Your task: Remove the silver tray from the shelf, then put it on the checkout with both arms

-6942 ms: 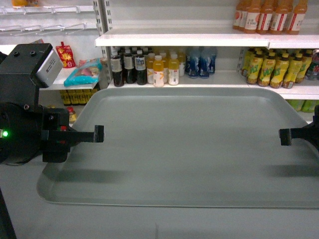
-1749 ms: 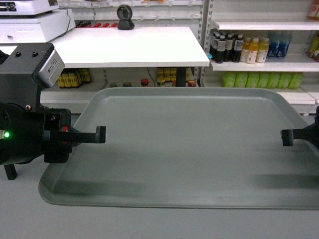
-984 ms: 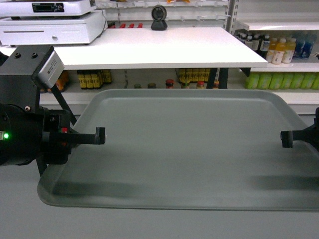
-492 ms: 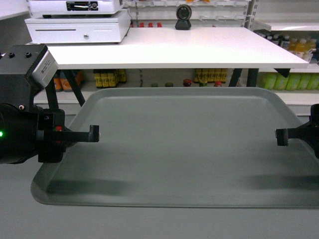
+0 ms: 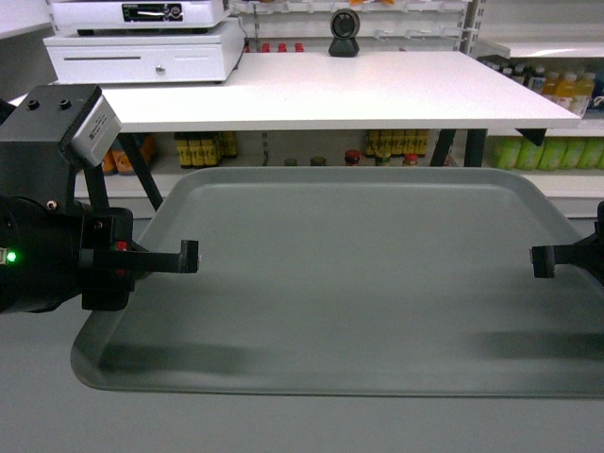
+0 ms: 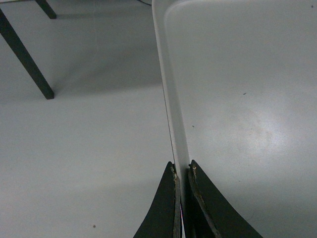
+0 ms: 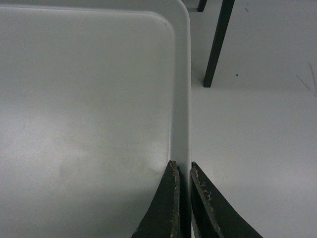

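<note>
The silver tray (image 5: 359, 274) is held level in the air between my two arms, in front of the white checkout (image 5: 359, 90). My left gripper (image 5: 189, 257) is shut on the tray's left rim (image 6: 171, 94). In the left wrist view its fingertips (image 6: 182, 168) pinch that rim from both sides. My right gripper (image 5: 540, 261) is shut on the right rim (image 7: 182, 99), with its jaws (image 7: 182, 166) closed across the rim. The tray's near edge is lower than the counter top. A white shelf (image 5: 543, 47) with drinks shows at the far right.
On the checkout stand a black round-lens camera (image 5: 344, 33) and a white cash drawer with a scale (image 5: 142, 52). Black table legs (image 6: 27, 59) (image 7: 218, 42) stand on the grey floor beside the tray. Bottles fill low shelves under and behind the counter (image 5: 377, 146).
The view has swung from the drink shelves to face the checkout, which now fills the background. The tray has stayed clamped in both grippers throughout. In the last half second it barely shifted.
</note>
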Controlling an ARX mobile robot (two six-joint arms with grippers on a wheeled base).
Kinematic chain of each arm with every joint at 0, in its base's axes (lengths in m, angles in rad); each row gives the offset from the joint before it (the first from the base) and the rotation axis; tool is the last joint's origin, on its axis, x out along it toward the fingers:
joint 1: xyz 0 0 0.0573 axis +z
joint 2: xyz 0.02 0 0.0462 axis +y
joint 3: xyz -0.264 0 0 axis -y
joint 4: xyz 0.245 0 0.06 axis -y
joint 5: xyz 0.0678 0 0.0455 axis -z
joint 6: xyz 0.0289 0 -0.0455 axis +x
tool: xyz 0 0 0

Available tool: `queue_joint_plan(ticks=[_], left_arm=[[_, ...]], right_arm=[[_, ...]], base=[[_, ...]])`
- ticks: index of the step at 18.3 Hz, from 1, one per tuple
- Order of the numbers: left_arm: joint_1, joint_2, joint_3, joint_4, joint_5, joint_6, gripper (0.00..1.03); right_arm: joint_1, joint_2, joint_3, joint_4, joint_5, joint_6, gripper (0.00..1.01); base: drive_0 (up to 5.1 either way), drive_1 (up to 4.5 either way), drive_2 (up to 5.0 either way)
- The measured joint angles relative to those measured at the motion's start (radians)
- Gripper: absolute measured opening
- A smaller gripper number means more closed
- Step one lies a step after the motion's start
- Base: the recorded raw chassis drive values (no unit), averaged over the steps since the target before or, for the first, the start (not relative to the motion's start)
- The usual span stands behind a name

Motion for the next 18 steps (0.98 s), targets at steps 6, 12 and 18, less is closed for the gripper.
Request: queue_joint_plan(ticks=[6,12,18], left_arm=[[0.0,0.0,0.0,-0.003,0.0,0.0,0.03],[0.0,0.0,0.0,0.0,0.0,0.0,0.03],[-0.001,0.0,0.0,0.0,0.0,0.0,0.03]], right_arm=[[0.0,0.0,0.0,-0.004,0.0,0.0,0.03],[0.0,0.0,0.0,0.001,0.0,0.0,0.03],[0.0,0.0,0.0,-0.003,0.0,0.0,0.03]], base=[[-0.1,3.21,-3.3],[0.1,4.32,-4.2],[0.1,4.34,-4.2]])
